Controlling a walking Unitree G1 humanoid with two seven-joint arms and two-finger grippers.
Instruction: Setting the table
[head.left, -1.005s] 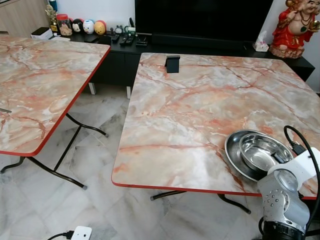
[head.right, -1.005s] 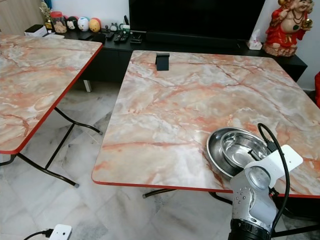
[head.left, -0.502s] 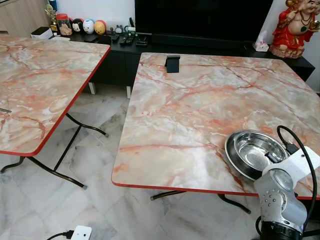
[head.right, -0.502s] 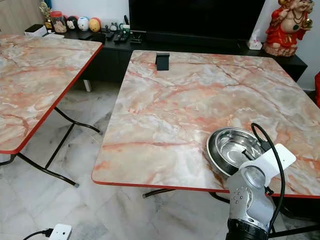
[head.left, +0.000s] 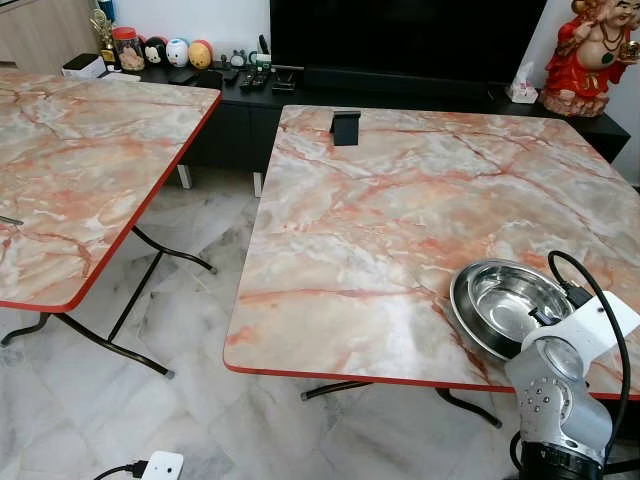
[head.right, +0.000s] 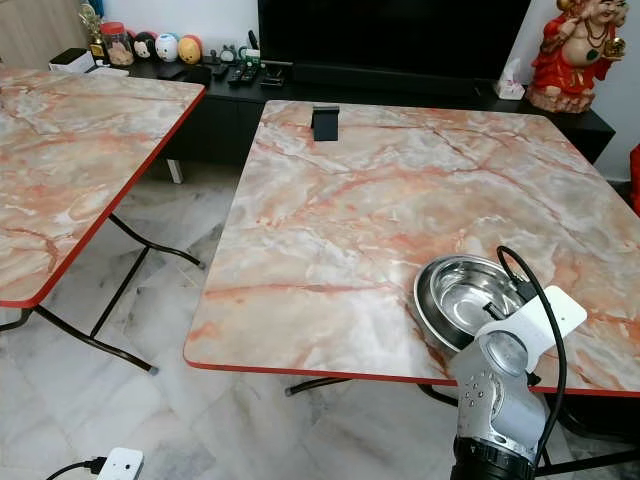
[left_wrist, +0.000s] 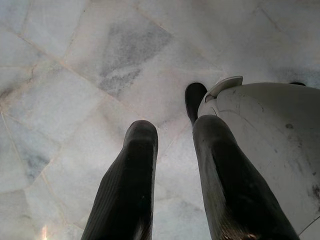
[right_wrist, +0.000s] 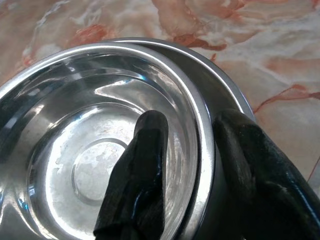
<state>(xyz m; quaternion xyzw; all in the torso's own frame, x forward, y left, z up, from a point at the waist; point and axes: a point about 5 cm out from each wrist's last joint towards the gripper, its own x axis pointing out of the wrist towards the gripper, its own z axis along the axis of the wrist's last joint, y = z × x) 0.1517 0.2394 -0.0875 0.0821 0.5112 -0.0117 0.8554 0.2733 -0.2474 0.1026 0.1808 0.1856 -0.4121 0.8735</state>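
A steel bowl sits nested in a wider steel dish at the near right of the marble table. My right arm reaches up to it from below the table's red edge. In the right wrist view my right gripper stands open astride the bowl's rim. One finger is inside the bowl and the other is outside, over the dish. My left gripper hangs open above the floor tiles.
A small black stand sits at the table's far edge. A second marble table stands to the left across a floor gap. Behind are a black TV console and a red statue. A white plug box lies on the floor.
The bowl, raised and off to the right inside the dish a second ago, now sits low and nested in it. My right wrist has dropped slightly and shifted left.
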